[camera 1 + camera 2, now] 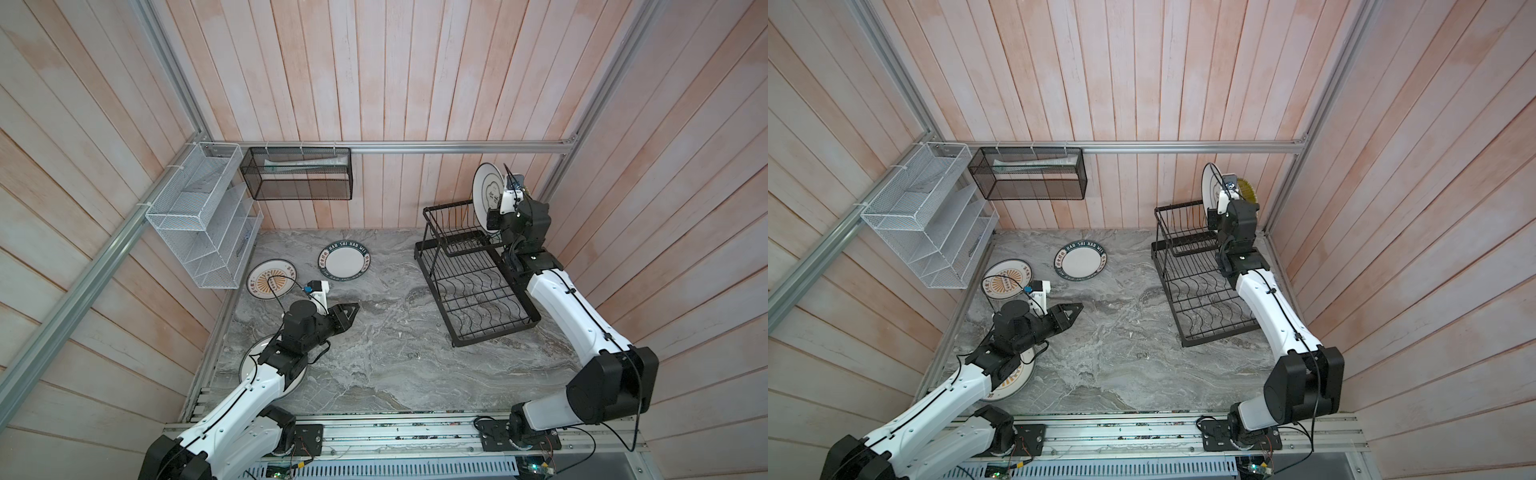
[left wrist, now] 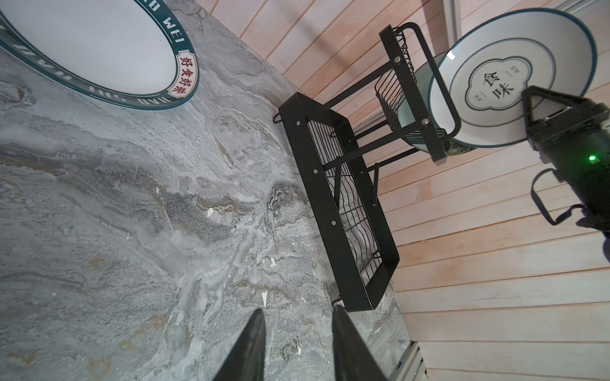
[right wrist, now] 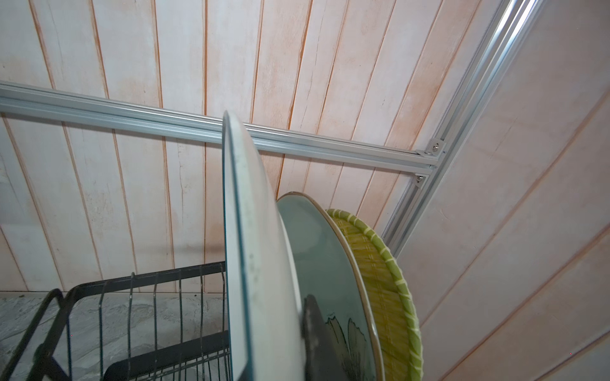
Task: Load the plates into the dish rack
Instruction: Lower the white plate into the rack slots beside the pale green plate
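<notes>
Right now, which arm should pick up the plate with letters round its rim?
Left. The left fingers are open, empty and near the lettered-rim plate on the table. The right fingers are busy, shut on the white dark-ringed plate up at the dish rack.

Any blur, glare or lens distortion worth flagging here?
In both top views wide-angle distortion bows the wall planks; lighting is even. Left wrist view: sharp, one small glint on the white plate. Right wrist view: the right gripper's finger is dark and blurred.

R gripper (image 1: 491,218) w/ white plate (image 1: 484,190)
</notes>
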